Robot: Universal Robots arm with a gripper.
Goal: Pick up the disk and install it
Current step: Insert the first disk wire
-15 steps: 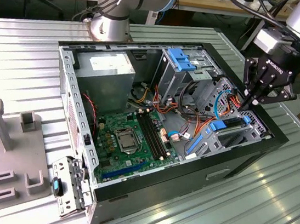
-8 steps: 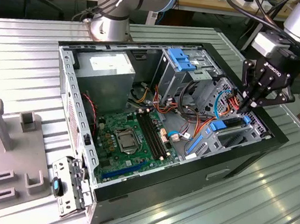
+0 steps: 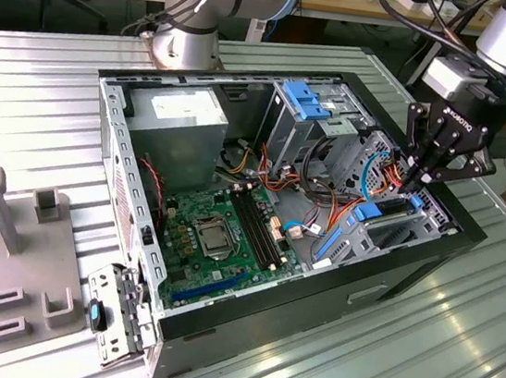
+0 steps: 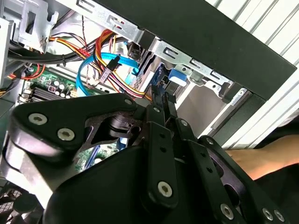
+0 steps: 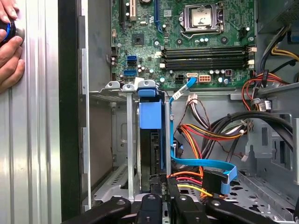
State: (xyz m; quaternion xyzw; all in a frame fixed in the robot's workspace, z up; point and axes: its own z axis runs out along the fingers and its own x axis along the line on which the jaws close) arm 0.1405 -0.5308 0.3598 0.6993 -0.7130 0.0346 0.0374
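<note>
The disk (image 5: 152, 154) – dark metal, blue plastic bracket (image 5: 150, 114) on it – stands on edge in the silver sheet-metal bay (image 5: 130, 140), at the exterior view's right inside the open black case (image 3: 412, 257). Gripper (image 5: 159, 184) fingers narrow, tips at the disk's edge – pinching or just touching, can't tell. Flat blue cable (image 5: 201, 164) and orange-yellow wires (image 5: 198, 135) crowd beside. Green motherboard (image 5: 205, 28) beyond; a hand (image 5: 10, 51) on the ribbed table (image 3: 454, 365).

I barely see the dark grey, blue-bracketed disk (image 5: 150, 116), it's buried in the silver metal cage (image 5: 130, 140); somebody's hand (image 5: 9, 56) is cropped at my frame edge.
</note>
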